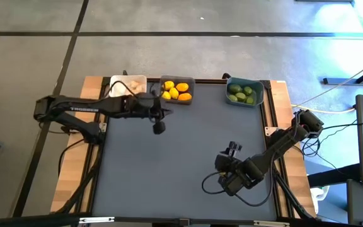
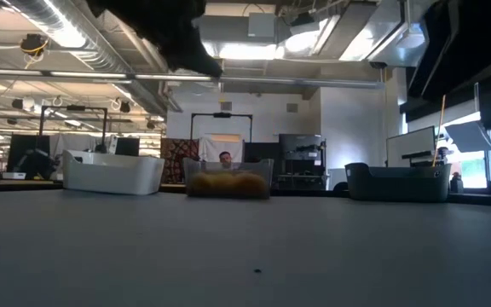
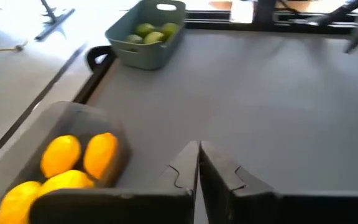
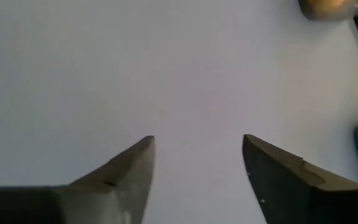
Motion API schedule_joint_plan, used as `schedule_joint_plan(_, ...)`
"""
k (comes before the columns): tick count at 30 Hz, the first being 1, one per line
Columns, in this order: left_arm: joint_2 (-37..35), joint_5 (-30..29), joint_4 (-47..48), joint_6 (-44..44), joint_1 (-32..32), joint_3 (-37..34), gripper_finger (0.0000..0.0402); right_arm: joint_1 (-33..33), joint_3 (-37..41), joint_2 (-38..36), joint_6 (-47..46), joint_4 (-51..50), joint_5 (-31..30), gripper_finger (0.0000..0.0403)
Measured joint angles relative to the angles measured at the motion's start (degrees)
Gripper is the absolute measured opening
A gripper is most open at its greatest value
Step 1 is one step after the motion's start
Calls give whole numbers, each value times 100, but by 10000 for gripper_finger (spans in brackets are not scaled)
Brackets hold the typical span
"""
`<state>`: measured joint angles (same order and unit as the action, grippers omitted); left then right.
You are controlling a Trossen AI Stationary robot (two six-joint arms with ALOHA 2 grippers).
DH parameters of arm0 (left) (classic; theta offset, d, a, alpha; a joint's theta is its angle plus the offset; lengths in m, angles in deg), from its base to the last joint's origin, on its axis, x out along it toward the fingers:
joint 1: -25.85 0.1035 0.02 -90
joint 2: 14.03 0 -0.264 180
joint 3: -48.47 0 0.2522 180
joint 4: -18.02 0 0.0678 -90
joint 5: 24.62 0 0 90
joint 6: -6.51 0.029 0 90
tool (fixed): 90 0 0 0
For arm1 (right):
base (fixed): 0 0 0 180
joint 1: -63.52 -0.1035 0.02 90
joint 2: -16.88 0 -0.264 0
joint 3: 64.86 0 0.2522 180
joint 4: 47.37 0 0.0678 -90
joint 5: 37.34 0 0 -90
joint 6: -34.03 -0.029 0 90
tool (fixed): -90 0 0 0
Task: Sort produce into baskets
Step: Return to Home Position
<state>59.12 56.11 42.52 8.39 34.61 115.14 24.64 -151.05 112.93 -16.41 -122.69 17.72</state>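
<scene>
Left gripper point(image 3: 199, 144) closed, right gripper point(image 4: 197, 137) parted

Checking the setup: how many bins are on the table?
3, along the table's far edge: white bin left, dark bin with lemons middle, teal bin with limes right.

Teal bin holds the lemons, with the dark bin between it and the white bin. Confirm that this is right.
Wrong in one point: the teal bin holds limes, not lemons, as the high view shows. The lemons lie in the dark bin, which does stand between the teal bin and the white bin.
</scene>
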Motion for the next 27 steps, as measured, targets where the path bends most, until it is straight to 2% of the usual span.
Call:
schedule_joint_plan(5,-36,16,131,32,-387,-4,11,76,116,-44,708,-24,101,144)
schedule_joint_plan(10,-85,24,-90,134,-617,-388,5,249,1087,-533,854,301,306,27)
schedule_joint_plan(11,-105,23,-138,130,-638,-479,7,299,1344,-691,888,487,322,14)
schedule_joint_plan(17,-334,22,-714,49,-665,-1085,2,763,2657,-1942,1479,2097,849,30)
schedule_joint_plan(21,-528,14,-952,73,-663,-1224,9,1139,3365,-2807,2177,3119,1165,22)
schedule_joint_plan(25,-554,14,-928,498,-603,-1224,16,1544,3952,-3637,2611,3604,1423,4)
schedule_joint_plan(27,-556,10,-933,273,-613,-1224,17,1748,4223,-4038,2832,3797,1532,5)
